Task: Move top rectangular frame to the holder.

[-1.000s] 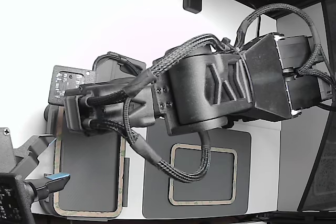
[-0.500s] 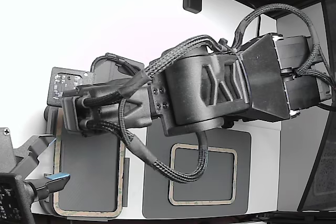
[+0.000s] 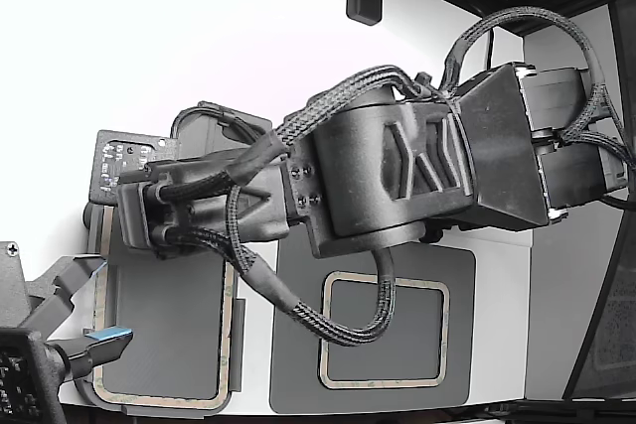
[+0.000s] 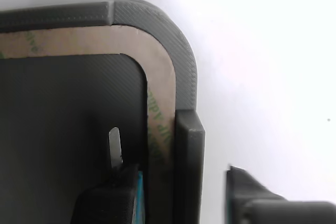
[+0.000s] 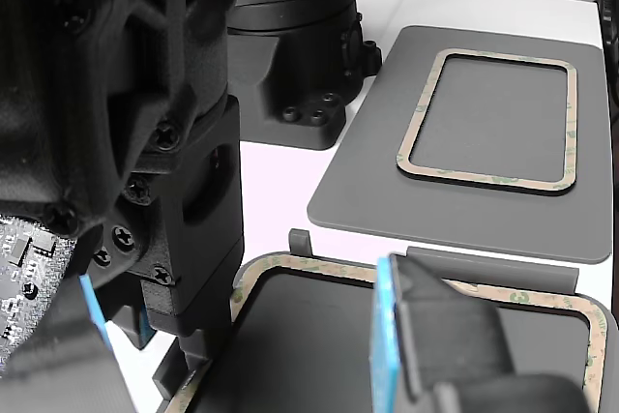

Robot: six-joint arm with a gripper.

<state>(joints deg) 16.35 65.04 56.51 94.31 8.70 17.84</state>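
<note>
Top rectangular frame (image 3: 230, 330) lies in the holder (image 4: 187, 98) at the exterior view's left, its tan border following the tray's inner edge, with a dark centre inside it. The arm (image 3: 397, 176) reaches across from the exterior view's right, wrist stretched low over the upper end of the holder. In the wrist view the gripper (image 4: 178, 192) straddles the holder's raised side tab: one finger sits over the frame's dark centre just inside the tan border, the other outside the tray wall over white surface. The jaws stand apart with nothing pinched between them; a thin metal blade (image 4: 115, 148) projects from the inner finger, and I cannot tell whether it touches the frame.

The table (image 3: 179, 37) is white. To the exterior view's right of the holder lies a dark grey mat (image 3: 298, 345), separate from it, carrying a second, smaller tan frame (image 3: 385, 283) flat on its middle. A black fixture (image 5: 290, 55) stands behind in the other view.
</note>
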